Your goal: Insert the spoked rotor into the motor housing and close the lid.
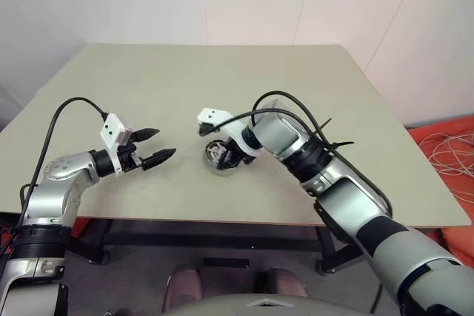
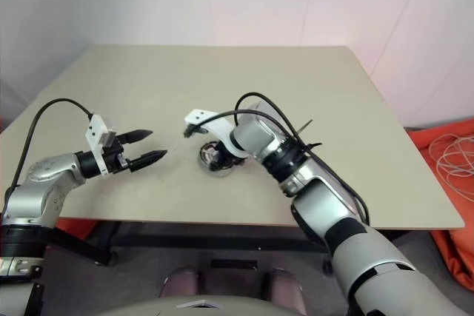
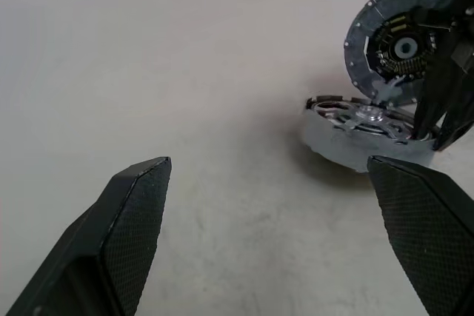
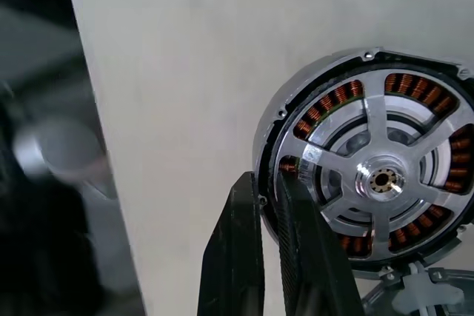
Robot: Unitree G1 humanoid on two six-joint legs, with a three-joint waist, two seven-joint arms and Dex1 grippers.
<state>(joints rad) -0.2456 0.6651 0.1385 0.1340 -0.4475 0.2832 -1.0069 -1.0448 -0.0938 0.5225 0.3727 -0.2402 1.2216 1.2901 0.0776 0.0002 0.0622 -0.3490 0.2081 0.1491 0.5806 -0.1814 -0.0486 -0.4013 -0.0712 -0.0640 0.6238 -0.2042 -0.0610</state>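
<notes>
Beige bench [image 1: 222, 72] surface is bare all round the round silver motor housing [image 3: 348, 142]. Approach from the left gripper [image 1: 152, 147] side is unobstructed. Above the housing, the tilted round grey lid [image 3: 396, 38] and right gripper [image 3: 444, 101] block top and far-side access.

Desk [image 1: 222, 86]: one, broad, with a matt beige top on a dark metal underframe [image 1: 215, 238]; crossbars run beneath the near edge.

Walls [image 1: 244, 1]: plain white panels behind and to the right of the desk, with faint vertical seams.

Floor: grey where it shows under the desk [image 1: 222, 271].

Orange sheet [image 1: 444, 146]: lying on the floor to the right of the desk, with a loose tangle of pale cable [image 1: 452, 157] on it.

Light: soft and even, giving weak shadows on the desk top.
</notes>
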